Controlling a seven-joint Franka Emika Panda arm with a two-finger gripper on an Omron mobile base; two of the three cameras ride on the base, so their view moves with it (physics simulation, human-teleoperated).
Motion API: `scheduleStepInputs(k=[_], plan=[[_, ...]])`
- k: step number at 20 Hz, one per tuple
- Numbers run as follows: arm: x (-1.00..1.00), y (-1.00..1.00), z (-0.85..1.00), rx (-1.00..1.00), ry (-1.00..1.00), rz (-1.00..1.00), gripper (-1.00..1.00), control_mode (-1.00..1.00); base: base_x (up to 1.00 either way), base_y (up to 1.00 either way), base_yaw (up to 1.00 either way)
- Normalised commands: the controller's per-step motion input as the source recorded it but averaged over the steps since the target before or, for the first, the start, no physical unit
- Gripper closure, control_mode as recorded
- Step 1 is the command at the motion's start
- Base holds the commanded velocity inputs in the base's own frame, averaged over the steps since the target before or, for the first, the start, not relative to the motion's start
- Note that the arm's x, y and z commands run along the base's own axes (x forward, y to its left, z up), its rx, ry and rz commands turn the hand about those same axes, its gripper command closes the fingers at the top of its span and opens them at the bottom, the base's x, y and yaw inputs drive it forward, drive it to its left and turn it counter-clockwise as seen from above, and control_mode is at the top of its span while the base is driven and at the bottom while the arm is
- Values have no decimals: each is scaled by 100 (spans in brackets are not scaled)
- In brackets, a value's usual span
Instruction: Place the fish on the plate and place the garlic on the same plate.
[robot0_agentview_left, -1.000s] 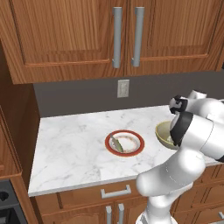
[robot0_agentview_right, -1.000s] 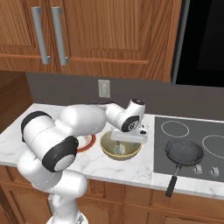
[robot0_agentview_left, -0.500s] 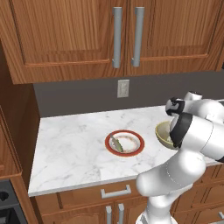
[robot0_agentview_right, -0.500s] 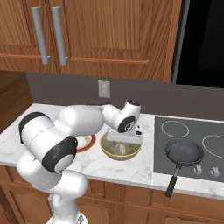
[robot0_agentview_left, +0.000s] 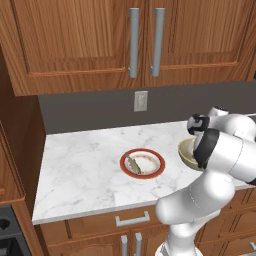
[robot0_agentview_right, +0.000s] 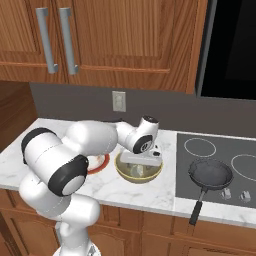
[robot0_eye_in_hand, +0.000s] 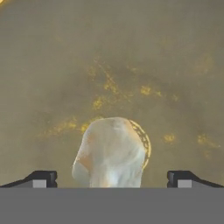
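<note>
Centering the spread gripper (robot0_eye_in_hand: 109, 177) squarely over the garlic (robot0_eye_in_hand: 110, 153) in the bowl (robot0_agentview_right: 138, 170) should prevent a glancing pinch.

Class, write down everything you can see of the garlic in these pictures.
The garlic is a small, pale grey-white lump, roundish and irregular with a faint tan tinge on one side. It rests on the mottled inner floor of the olive-yellow bowl, not on the plate. In the hand view it lies between the two finger tips of the open hand, with a gap at each side, untouched by them.
</note>
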Motion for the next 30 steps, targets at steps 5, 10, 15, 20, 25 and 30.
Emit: scheduleStepInputs(k=[5,10,15,20,25,30], plan=[[0,11,-16,0,2,0,-100,-100,0,0,0],[0,4,-8,0,1,0,-100,-100,0,0,0],[-2,3,-4,0,4,0,-100,-100,0,0,0],[-3,4,-4,0,3,0,100,-100,0,0,0],[0,0,0,0,0,0,100,-100,0,0,0],[0,0,5,0,0,0,100,-100,0,0,0]])
